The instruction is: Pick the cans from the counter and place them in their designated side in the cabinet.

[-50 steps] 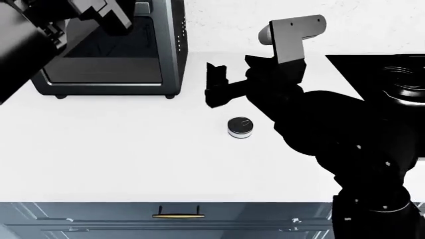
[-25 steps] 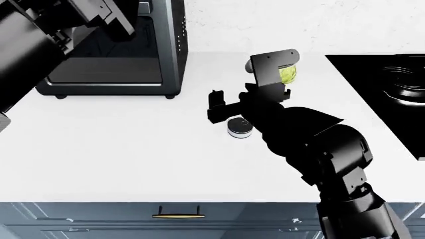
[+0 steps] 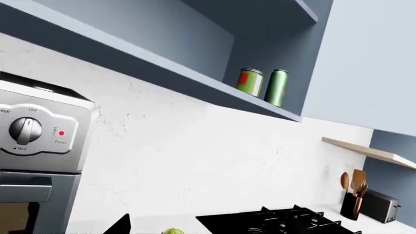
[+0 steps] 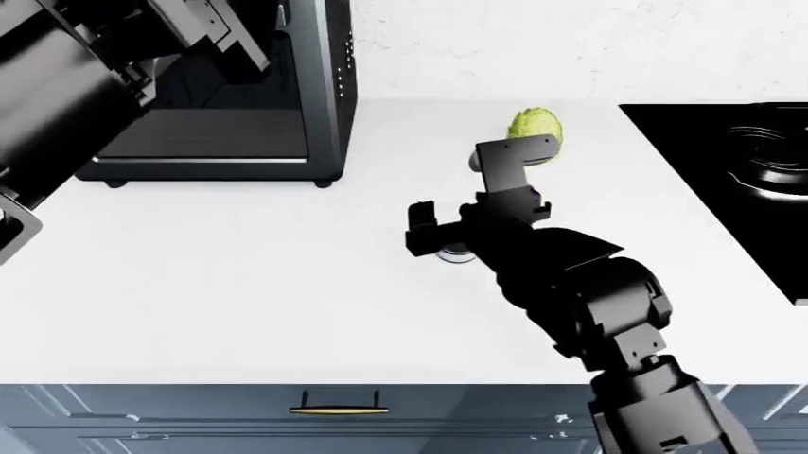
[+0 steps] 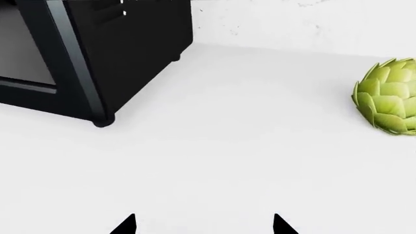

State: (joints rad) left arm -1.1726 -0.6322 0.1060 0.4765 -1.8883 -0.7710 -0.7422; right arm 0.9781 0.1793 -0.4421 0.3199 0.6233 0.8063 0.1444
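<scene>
While the right gripper (image 4: 445, 241) hangs low over the counter (image 4: 253, 303), the short tin (image 4: 456, 253) lies right under it, so that only a sliver of its silver side shows below the black fingers in the head view. The jaws stand apart: in the right wrist view two dark fingertips (image 5: 124, 225) poke up with bare white counter between them, and they hold nothing. The tin itself is out of sight in that view, so whether the fingers already flank it or sit above it cannot be told.

Behind the gripper, near the back wall, lies the artichoke (image 4: 535, 126), partly covered by the wrist's camera bracket (image 4: 516, 157) in the head view and plain at the edge of the right wrist view. The oven (image 4: 215, 104) stands well to the left on the counter, apart from the tin. The stovetop (image 4: 739, 170) fills the far right. The right arm (image 4: 593, 303) stretches across the counter from the lower right.

The left gripper (image 3: 123, 225) is raised high by the oven; only one dark finger shows in its wrist view, so its opening cannot be told. That view looks up at the cabinet (image 3: 195, 44), where two cans (image 3: 263, 85) stand side by side on the shelf.
</scene>
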